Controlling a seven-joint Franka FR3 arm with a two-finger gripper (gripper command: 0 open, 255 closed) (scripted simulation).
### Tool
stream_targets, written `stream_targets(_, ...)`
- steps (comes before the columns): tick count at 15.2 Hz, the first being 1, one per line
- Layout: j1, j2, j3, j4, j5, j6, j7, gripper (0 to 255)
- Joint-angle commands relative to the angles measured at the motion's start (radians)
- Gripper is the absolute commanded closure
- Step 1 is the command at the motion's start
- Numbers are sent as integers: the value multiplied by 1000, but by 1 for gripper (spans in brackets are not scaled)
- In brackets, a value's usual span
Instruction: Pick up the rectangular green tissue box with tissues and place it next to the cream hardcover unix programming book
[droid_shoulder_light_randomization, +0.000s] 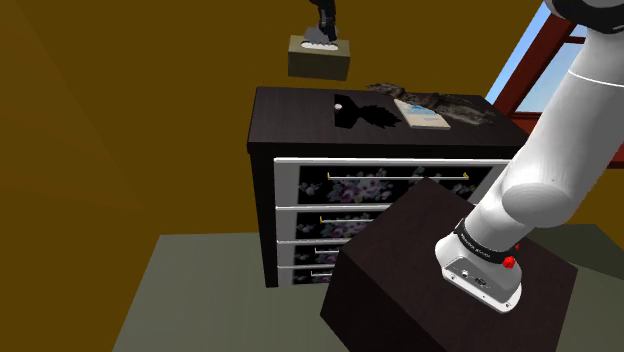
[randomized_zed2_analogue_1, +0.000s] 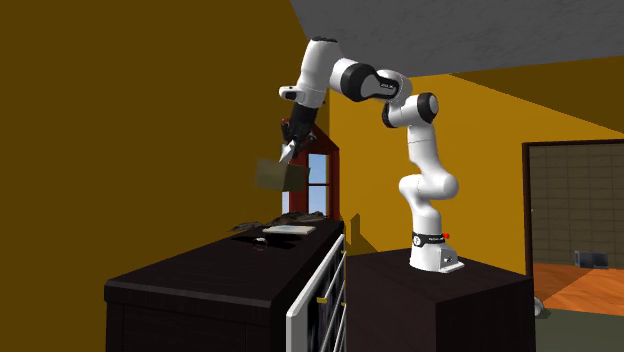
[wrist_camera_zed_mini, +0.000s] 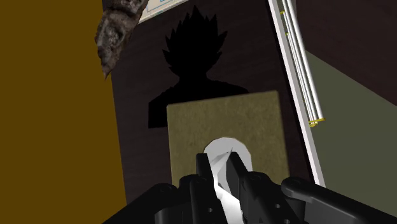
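Observation:
An olive-green tissue box (droid_shoulder_light_randomization: 320, 60) hangs in the air above the far left part of the dark dresser top (droid_shoulder_light_randomization: 300, 125). My gripper (droid_shoulder_light_randomization: 322, 35) is shut on the white tissue (wrist_camera_zed_mini: 221, 154) that sticks out of the box's top (wrist_camera_zed_mini: 222, 124). A flat black spiky-haired cutout lies on the dresser below. The cream book (droid_shoulder_light_randomization: 420, 113) lies flat on the dresser, toward the shoulder view's right. In the second exterior view the box (randomized_zed2_analogue_1: 279, 176) hangs from the gripper (randomized_zed2_analogue_1: 290, 150), well above the book (randomized_zed2_analogue_1: 287, 230).
A dark rumpled object (droid_shoulder_light_randomization: 450, 100) lies behind the book, and its rough end (wrist_camera_zed_mini: 118, 28) lies just past the black cutout. A small white thing (droid_shoulder_light_randomization: 338, 105) sits on the dresser near the black cutout. The dresser's white drawers (droid_shoulder_light_randomization: 385, 185) face the stand (droid_shoulder_light_randomization: 440, 290). An ochre wall stands behind.

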Motion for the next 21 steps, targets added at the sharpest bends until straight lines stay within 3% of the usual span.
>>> stream_targets(1,-26,-77,-15,-104,11,47,-19,255)
stream_targets(11,-114,-376,-130,-456,17,204,-160,255)
stream_targets(21,-191,-600,-283,-678,-34,317,-336,255)
